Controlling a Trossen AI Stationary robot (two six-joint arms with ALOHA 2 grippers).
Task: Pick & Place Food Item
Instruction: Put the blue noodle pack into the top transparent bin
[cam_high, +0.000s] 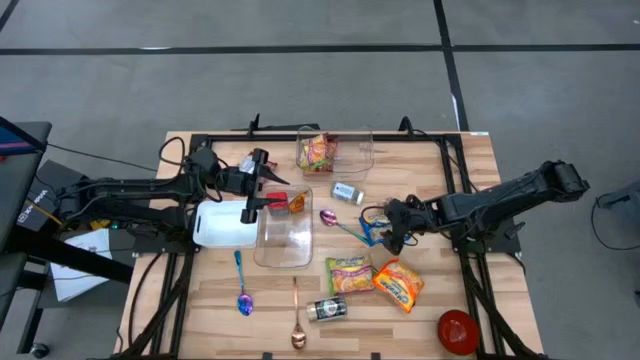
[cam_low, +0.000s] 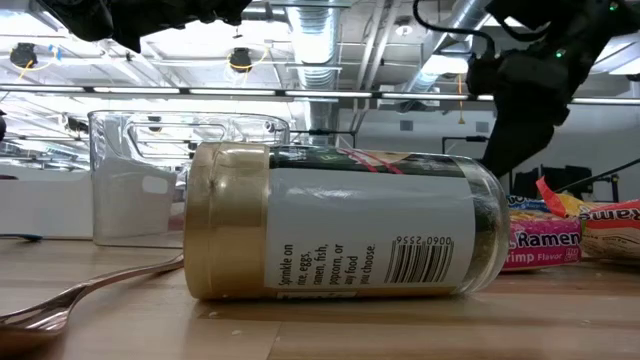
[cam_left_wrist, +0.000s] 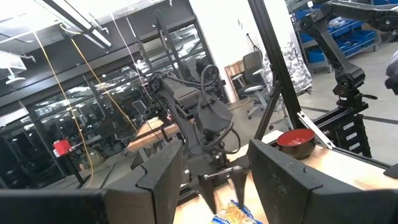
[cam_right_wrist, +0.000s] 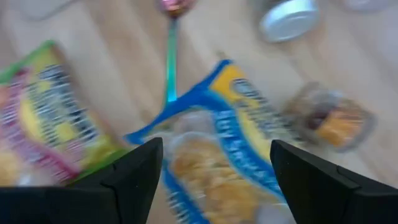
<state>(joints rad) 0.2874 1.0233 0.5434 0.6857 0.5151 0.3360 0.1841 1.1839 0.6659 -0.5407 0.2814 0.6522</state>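
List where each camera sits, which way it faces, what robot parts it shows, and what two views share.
High: overhead, facing straight down on the table; both arms show.
Low: at tabletop height, looking level at a lying spice jar; an arm hangs above.
Left wrist: faces across the room, past its own fingers.
Right wrist: faces down at a blue-yellow packet.
Shared: the red bowl appears in the high and left wrist views.

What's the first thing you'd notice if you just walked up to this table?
A big spice jar lying on its side fills the low view, near the table's front edge. Farther back, the right tool hangs open over a blue snack packet, beside colourful ramen packs and a red bowl at the front right corner.
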